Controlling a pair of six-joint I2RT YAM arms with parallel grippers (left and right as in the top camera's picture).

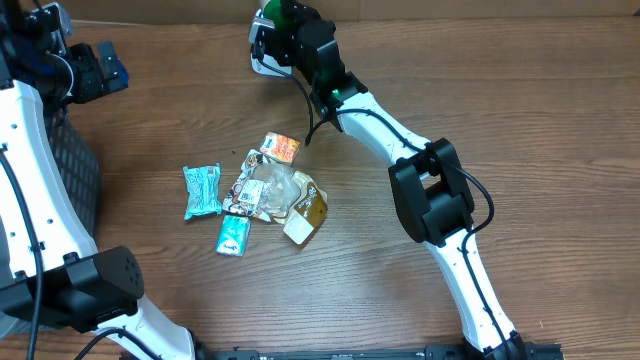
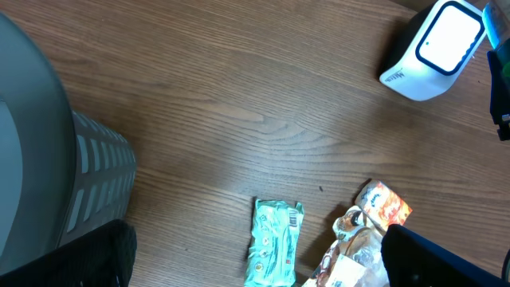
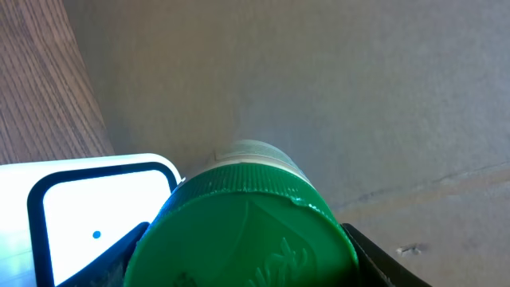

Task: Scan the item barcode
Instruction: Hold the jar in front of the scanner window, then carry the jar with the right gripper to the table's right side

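Left end effector (image 1: 95, 66): jaws standing wide, holding nothing, hovering at far-left corner near grey slotted plastic basket (image 1: 72, 170).
Heap of crinkled snack packets (image 1: 265, 190): lying mid-counter, bare wooden counter (image 1: 500, 120) offering open room around it.
White box scanner with blue-rimmed window (image 3: 80, 207): sitting close to back wall.
Right end effector (image 1: 290, 28): gripping green-capped container (image 3: 247, 231) just beside scanner.
Risks: container nudging scanner; barcode facing away from window; wall crowding wrist rotation.
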